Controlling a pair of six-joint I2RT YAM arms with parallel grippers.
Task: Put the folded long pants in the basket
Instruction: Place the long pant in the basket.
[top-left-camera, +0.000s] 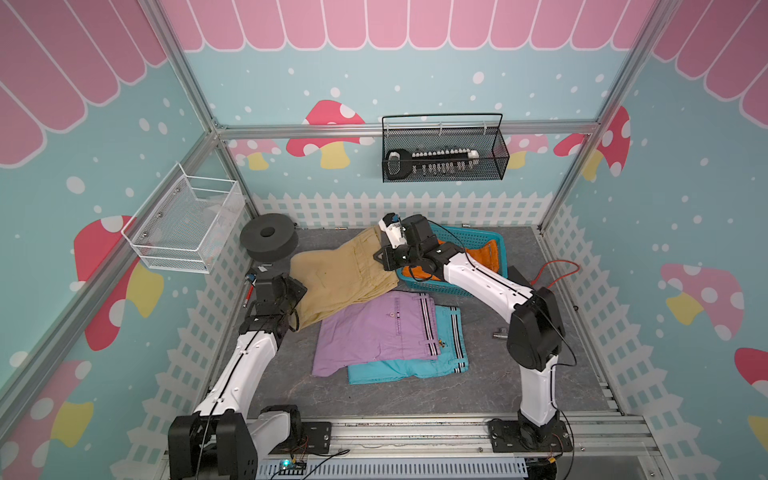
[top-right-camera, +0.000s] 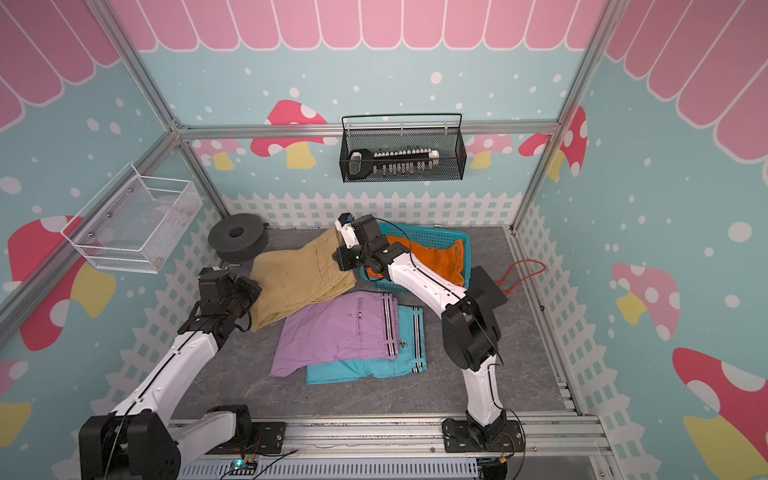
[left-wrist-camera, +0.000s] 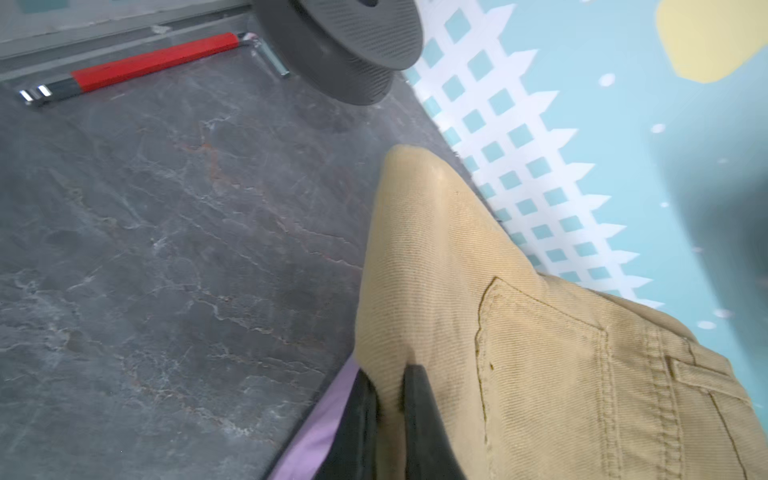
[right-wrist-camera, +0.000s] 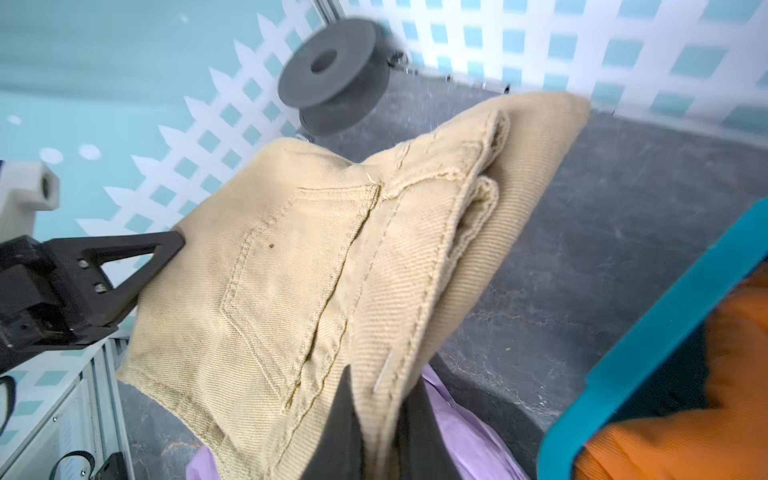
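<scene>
left gripper (left-wrist-camera: 390, 386) pinched on a fold of the khaki pants (left-wrist-camera: 478, 270), which peak up above the grey surface (left-wrist-camera: 166, 249). Lilac pants (left-wrist-camera: 320, 424) edge sits just beside the fingers. Beyond: red-handled hex key (left-wrist-camera: 153, 62), bent end just beside a grey spool (left-wrist-camera: 345, 41), near the fence-print wall (left-wrist-camera: 519, 166).

We see a robot lab cell: aluminium frame (top-left-camera: 291, 132), mushroom-print panels (top-left-camera: 415, 83), left arm (top-left-camera: 249, 365) and right arm (top-left-camera: 482, 282) bolted to a rail (top-left-camera: 415, 432).
</scene>
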